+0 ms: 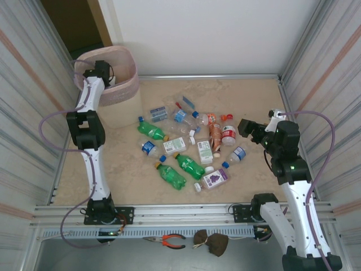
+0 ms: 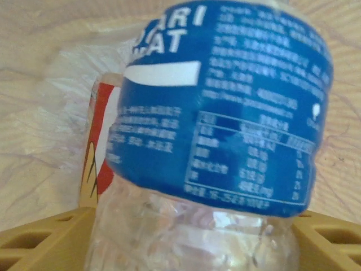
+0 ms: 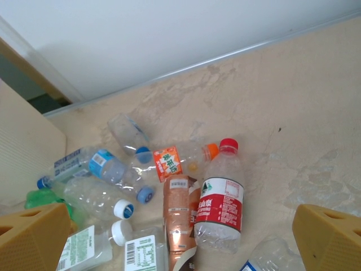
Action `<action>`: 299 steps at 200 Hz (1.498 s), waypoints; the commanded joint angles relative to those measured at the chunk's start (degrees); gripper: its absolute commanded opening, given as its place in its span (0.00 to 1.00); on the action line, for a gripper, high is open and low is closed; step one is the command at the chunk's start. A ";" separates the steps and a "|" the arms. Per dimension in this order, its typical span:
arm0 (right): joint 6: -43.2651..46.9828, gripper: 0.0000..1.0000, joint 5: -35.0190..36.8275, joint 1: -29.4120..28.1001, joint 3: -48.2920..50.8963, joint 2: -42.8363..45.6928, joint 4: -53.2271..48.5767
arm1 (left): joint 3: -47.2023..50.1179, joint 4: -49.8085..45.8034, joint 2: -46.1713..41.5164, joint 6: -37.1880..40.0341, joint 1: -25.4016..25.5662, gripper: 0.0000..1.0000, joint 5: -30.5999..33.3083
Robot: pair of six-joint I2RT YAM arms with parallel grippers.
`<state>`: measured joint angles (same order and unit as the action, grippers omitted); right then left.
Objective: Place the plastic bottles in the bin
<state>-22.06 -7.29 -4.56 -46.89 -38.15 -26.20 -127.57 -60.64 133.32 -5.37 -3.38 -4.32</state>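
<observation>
The beige bin [image 1: 127, 84], lined with a pink bag, stands at the back left. My left gripper [image 1: 101, 70] hangs over its mouth. A clear blue-labelled bottle [image 2: 225, 101] sits between its yellow fingers [image 2: 39, 240], reaching both; whether they still press it is unclear. Below it a red-and-yellow-labelled bottle [image 2: 98, 147] lies on crumpled clear plastic. Several plastic bottles lie mid-table: green ones [image 1: 189, 165], a purple-labelled one [image 1: 214, 179], a red-labelled one [image 1: 228, 134] [image 3: 221, 200], a brown one [image 3: 179, 217]. My right gripper [image 1: 246, 127] [image 3: 180, 226] hovers open just right of the pile, holding nothing.
Corrugated panels wall the table on the left and right, with a white wall behind. Orange-handled pliers [image 1: 169, 241] and a brown lump [image 1: 211, 241] lie on the front rail between the arm bases. Bare tabletop [image 1: 254, 101] stretches behind and right of the pile.
</observation>
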 commanded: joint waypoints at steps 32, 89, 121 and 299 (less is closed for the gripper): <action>-0.83 1.00 0.98 -0.49 0.24 0.65 0.70 | 0.05 0.24 -2.73 -0.49 0.12 0.82 -1.76; -0.35 1.00 1.88 -0.50 -1.20 -0.80 -2.00 | -0.16 1.75 -7.53 -1.26 0.12 0.85 -5.18; -0.51 0.99 1.89 -0.47 -2.12 -1.79 -3.84 | -1.18 1.93 -10.77 -1.59 0.09 0.85 -6.85; -17.75 0.99 4.98 -0.36 -0.97 -9.32 -21.09 | 25.15 22.32 -45.68 -2.97 0.07 0.84 -22.71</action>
<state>-34.98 -2.79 -4.56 -47.86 -46.39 -43.94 -107.96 -45.19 93.49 -7.31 -3.38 -22.46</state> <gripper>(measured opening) 0.993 0.844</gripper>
